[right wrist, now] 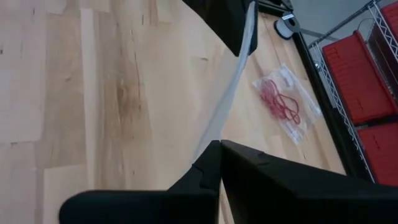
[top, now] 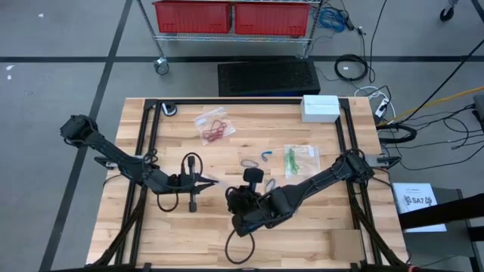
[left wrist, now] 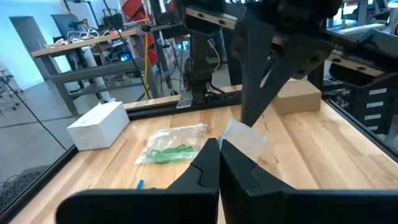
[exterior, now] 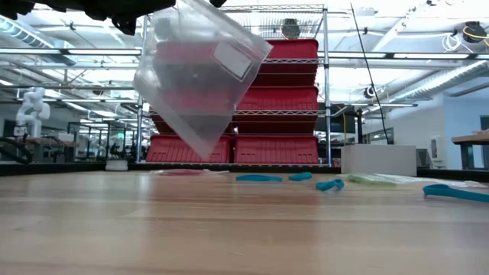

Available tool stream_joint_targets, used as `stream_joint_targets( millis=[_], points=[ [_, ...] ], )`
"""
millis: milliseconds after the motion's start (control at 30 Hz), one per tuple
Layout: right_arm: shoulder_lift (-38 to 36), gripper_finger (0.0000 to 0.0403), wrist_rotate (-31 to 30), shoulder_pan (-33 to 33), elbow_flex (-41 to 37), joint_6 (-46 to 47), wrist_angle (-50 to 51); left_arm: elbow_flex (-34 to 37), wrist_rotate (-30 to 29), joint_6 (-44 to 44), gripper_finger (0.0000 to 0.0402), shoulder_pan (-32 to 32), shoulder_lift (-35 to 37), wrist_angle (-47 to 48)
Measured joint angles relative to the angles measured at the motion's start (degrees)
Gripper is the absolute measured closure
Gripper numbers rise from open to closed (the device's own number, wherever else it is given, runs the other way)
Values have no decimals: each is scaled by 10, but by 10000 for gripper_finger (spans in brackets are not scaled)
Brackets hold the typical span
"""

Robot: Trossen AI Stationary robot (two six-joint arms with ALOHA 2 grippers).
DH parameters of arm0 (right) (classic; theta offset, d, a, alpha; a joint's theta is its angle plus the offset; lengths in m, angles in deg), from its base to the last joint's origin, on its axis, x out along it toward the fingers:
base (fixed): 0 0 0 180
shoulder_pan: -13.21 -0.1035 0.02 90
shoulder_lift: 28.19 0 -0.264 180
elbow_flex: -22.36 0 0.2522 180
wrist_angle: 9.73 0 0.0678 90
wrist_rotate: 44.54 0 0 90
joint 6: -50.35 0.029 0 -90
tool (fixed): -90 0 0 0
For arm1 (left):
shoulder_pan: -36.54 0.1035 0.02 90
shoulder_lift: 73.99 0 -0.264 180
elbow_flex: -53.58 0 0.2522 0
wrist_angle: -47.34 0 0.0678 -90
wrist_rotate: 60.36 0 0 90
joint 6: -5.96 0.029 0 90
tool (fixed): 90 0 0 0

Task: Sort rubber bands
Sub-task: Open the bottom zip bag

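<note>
Both sets of fingers pinched shut on the clear empty plastic bag [exterior: 200, 72], apparently one edge each. You next spread its mouth; loose blue rubber bands [top: 257, 159] lie on the bench beyond the fingertips.

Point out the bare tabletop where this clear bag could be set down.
Free: the near strip of the table, below the left hand and right hand, and the far-left area beside the red-band bag. Crowded: the middle right, with blue bands and green-band bag.
</note>
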Motion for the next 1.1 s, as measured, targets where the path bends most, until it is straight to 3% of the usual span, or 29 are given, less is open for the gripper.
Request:
stream_joint_targets(
  millis=[633,900,1100],
  points=[
    [0,403,-9,8,0,9,0,0,0,0,402,0,0,0],
    [0,403,42,25,0,7,-20,0,0,-1,402,0,0,0],
    [0,403,-26,4,0,47,21,0,0,-1,402,0,0,0]
  ],
)
